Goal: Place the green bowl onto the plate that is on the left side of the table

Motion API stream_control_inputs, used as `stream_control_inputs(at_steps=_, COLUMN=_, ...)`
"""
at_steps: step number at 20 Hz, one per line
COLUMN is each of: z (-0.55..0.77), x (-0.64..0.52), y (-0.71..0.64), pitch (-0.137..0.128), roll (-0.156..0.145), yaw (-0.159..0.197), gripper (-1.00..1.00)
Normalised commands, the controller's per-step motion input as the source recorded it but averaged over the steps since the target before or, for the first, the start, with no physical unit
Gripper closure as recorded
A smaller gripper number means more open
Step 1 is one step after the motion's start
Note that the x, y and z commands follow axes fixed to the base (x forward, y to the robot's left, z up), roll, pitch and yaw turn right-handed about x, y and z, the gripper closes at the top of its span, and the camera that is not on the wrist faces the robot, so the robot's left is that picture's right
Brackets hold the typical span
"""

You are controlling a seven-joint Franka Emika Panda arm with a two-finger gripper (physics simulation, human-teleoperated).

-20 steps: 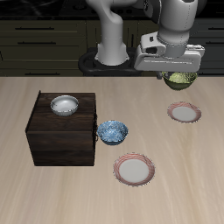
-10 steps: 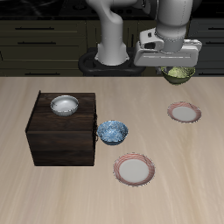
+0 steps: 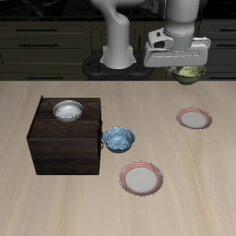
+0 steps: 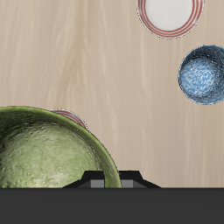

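Note:
My gripper (image 3: 187, 70) is shut on the rim of the green bowl (image 3: 190, 74) and holds it in the air above the table's back edge. In the wrist view the green bowl (image 4: 44, 150) fills much of the frame, with its mottled glossy inside showing. The plate on the left side of the table (image 3: 194, 118) lies flat, nearer the front edge than the bowl and apart from it. In the wrist view only a sliver of this plate's red rim (image 4: 70, 117) shows past the bowl.
A second alike plate (image 3: 140, 178) lies near the table's front edge; it also shows in the wrist view (image 4: 171, 13). A blue speckled bowl (image 3: 118, 138) sits beside a dark wooden box (image 3: 64, 147) with a white-grey bowl (image 3: 68, 111) on top.
My gripper has moved back a little with the green bowl in it. Nothing on the table has moved.

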Motion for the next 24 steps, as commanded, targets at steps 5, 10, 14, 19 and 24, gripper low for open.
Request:
stream_control_inputs(at_steps=5, z=-0.09, x=-0.2, y=0.06, pitch=-0.037, roll=0.037, yaw=0.003, gripper=1.0)
stream_control_inputs(at_steps=10, z=-0.1, x=-0.29, y=0.2, pitch=-0.022, roll=0.058, yaw=0.0, gripper=1.0)
stream_control_inputs(at_steps=14, z=-0.11, x=-0.35, y=0.36, pitch=-0.033, roll=0.097, yaw=0.021, gripper=1.0)
stream_control_inputs(at_steps=19, z=-0.04, x=-0.19, y=0.21, pitch=-0.044, roll=0.042, yaw=0.038, gripper=1.0)
stream_control_inputs(at_steps=24, z=-0.04, x=-0.16, y=0.21, pitch=-0.025, roll=0.056, yaw=0.03, gripper=1.0)
